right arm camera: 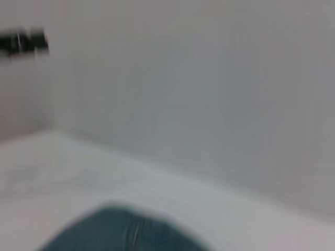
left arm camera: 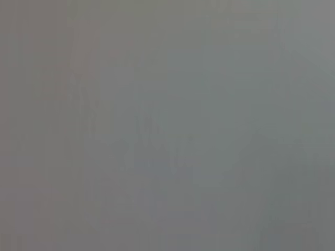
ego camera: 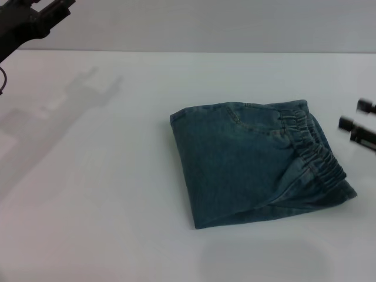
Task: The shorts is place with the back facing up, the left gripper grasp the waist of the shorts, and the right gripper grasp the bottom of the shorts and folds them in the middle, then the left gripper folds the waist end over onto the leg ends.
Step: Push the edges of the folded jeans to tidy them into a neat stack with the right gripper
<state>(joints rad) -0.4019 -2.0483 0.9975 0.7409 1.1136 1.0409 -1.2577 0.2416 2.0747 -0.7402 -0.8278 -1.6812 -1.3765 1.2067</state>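
Note:
The shorts (ego camera: 247,164) lie folded into a compact blue denim packet right of centre on the white table (ego camera: 106,176). The ruffled elastic waist (ego camera: 311,147) runs along the packet's right side, on top. I cannot make out the leg ends; a lower denim layer pokes out under the band at the near right corner. My left gripper (ego camera: 38,9) is raised at the far left corner, well away from the shorts, open and holding nothing. My right gripper (ego camera: 355,116) is at the right edge, just beyond the waist, open and not touching it. The right wrist view shows part of the shorts (right arm camera: 125,230).
The table's back edge (ego camera: 188,51) meets a plain grey wall. The left arm's shadow (ego camera: 70,100) falls across the table's left part. A small black object (right arm camera: 23,41) shows far off in the right wrist view. The left wrist view shows only plain grey.

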